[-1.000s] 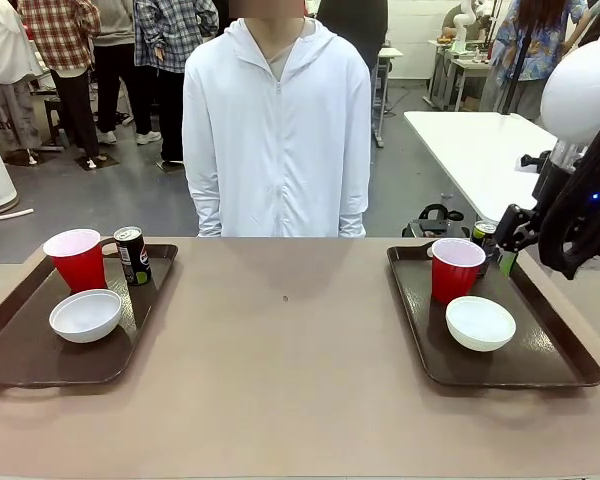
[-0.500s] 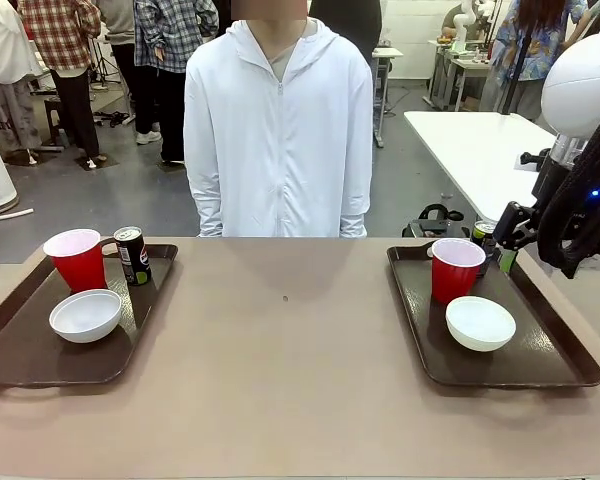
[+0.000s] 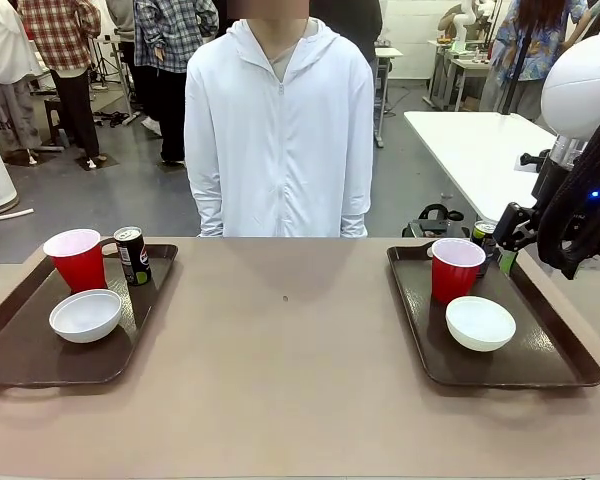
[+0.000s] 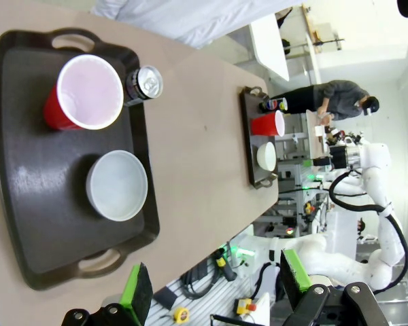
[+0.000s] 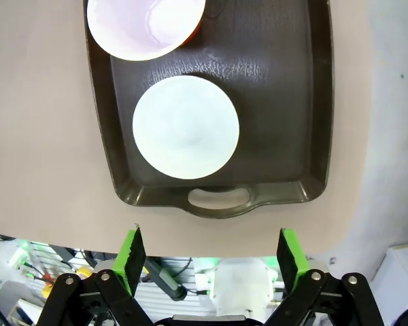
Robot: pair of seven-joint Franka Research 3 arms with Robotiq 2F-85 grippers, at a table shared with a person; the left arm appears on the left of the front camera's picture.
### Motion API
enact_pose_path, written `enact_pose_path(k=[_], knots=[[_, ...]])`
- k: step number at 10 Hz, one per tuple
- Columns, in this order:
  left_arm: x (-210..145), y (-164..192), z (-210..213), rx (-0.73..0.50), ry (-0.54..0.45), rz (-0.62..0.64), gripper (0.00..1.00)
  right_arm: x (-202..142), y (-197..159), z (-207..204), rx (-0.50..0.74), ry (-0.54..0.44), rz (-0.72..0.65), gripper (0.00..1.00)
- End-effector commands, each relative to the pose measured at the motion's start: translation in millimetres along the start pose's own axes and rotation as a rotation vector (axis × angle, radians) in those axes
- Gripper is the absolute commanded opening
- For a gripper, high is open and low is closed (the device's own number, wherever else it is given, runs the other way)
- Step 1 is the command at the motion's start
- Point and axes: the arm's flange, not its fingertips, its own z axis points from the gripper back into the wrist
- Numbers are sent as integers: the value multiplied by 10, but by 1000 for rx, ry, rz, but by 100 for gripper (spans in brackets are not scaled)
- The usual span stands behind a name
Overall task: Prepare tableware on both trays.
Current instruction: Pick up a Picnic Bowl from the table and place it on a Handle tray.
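The left tray [image 3: 20, 345] holds a red cup [image 3: 77, 258], a dark can [image 3: 132, 255] and a white bowl [image 3: 85, 315]. From above, the left wrist view shows that tray [image 4: 34, 204] with its cup [image 4: 85, 92], can [image 4: 144, 83] and bowl [image 4: 117, 185]. My left gripper [image 4: 214, 282] hangs open and empty beyond the tray's handle end. The right tray [image 3: 545, 350] carries a red cup [image 3: 456, 268], a bowl [image 3: 480, 322] and a can [image 3: 483, 232] half hidden behind the cup. My right gripper [image 5: 211, 251] is open, high over the tray [image 5: 285, 136], bowl [image 5: 185, 127] and cup [image 5: 146, 24].
A person in a white hooded jacket [image 3: 278, 130] stands at the far edge, hands out of sight. My right arm [image 3: 580, 200] hangs near the right tray's bowl end. Bare tan tabletop [image 3: 280, 340] lies between the trays. A white table [image 3: 480, 150] stands behind.
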Motion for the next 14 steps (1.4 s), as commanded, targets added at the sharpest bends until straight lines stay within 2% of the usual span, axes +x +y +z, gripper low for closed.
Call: enact_pose_path(k=[1, 3, 4, 5, 7, 11, 14], knots=[[-9, -25, 14, -13, -3, -4, 100, 3, -14, -33, -4, -15, 1, 100], [-9, -25, 14, -13, -3, -4, 100, 0, 0, 0, 0, 0, 0, 100], [-9, -25, 14, -13, -3, -4, 100, -37, -157, 58, 234, 15, 18, 100], [-9, -25, 14, -13, -3, -4, 100, 38, -465, 208, 451, 17, 5, 100], [-9, -25, 14, -13, -3, -4, 100, 101, -1059, 383, 655, 35, -68, 100], [-9, -25, 14, -13, -3, -4, 100, 115, -2187, 363, 906, -28, -75, 100], [-9, -25, 14, -13, -3, -4, 100, 36, -2622, 58, 1025, -73, 10, 100]])
